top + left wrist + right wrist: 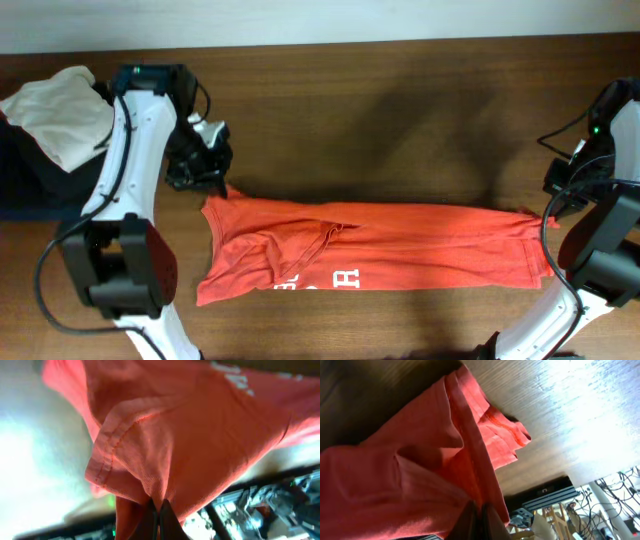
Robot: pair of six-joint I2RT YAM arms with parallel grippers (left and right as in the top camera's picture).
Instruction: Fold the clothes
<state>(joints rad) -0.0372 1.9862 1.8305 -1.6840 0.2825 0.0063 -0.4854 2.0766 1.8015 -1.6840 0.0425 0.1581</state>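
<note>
The red-orange T-shirt point(370, 250) lies across the table, folded lengthwise, with part of its white lettering showing at the front edge. My left gripper point(212, 182) is shut on the shirt's far left corner. In the left wrist view the fabric point(165, 435) drapes from the shut fingertips point(156, 510). My right gripper point(556, 212) is shut on the shirt's far right corner. In the right wrist view the cloth point(420, 465) bunches at the shut fingers point(479, 512). The shirt is slack between both grippers.
A cream folded garment point(58, 112) lies on dark folded garments point(25, 170) at the far left of the wooden table point(400, 110). Cables run by the right arm point(600, 130).
</note>
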